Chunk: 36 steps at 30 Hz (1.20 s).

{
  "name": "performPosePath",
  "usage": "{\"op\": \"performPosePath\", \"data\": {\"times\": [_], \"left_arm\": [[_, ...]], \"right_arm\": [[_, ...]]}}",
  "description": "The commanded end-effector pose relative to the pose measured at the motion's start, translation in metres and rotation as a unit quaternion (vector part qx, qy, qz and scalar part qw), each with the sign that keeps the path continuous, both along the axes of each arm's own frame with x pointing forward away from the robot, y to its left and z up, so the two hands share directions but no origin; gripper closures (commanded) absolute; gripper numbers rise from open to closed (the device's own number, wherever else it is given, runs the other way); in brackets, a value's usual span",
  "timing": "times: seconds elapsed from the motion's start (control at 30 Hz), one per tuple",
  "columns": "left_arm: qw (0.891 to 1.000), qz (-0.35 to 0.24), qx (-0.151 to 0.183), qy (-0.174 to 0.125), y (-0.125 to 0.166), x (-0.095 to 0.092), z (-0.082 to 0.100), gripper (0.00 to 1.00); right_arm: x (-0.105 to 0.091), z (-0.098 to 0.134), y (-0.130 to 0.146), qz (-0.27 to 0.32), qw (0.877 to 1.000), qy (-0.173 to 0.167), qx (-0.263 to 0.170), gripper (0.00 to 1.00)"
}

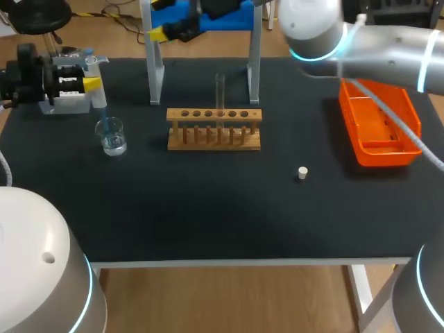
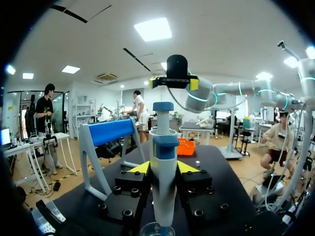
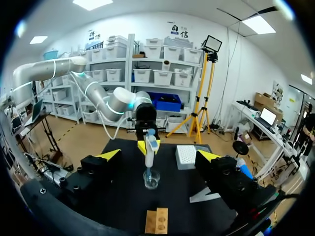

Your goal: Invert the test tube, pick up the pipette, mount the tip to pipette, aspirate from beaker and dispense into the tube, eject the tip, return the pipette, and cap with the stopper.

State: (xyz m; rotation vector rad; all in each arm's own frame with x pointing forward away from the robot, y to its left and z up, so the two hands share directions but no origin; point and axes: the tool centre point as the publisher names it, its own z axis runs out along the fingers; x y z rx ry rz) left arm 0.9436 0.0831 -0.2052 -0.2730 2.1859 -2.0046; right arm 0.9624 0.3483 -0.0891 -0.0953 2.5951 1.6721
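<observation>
- Head view: left gripper (image 1: 90, 82) pinches pipette (image 1: 93, 62), tip dipped in beaker (image 1: 111, 135); I judge this the aspiration step.
- Right gripper (image 3: 160, 156) spread, empty.
- Outstanding: dispensing into test tube (image 1: 220, 94), ejecting, returning, fitting stopper (image 1: 302, 173).

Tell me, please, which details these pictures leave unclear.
Head view: whether the clear glass test tube in the wooden rack holds liquid; too faint.
Left wrist view: the clear glass beaker under the blue-and-white pipette is cut off by the picture's edge.
Right wrist view: whether the pipette's tip reaches the liquid; too small.
</observation>
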Motion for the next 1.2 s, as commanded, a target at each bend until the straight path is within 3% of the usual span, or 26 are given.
{"op": "performPosePath", "data": {"times": [0.03, 0.23, 0.77, 1.2], "left_arm": [[1.000, -0.001, 0.000, 0.000, 0.000, 0.000, 0.001, 1.00], [1.000, -0.001, 0.000, 0.000, 0.000, 0.000, 0.001, 1.00], [1.000, -0.001, 0.000, 0.000, 0.000, 0.000, 0.001, 1.00], [1.000, -0.001, 0.000, 0.000, 0.000, 0.000, 0.001, 1.00]], "right_arm": [[-0.004, 0.011, -0.059, -0.003, 1.000, -0.003, -0.003, 0.00], [-0.001, 0.001, -0.089, -0.013, 1.000, -0.006, 0.005, 0.00], [0.004, -0.060, -0.150, -0.006, 1.000, 0.009, 0.001, 0.00], [0.000, -0.111, -0.155, 0.016, 0.999, -0.003, -0.031, 0.00]]}}
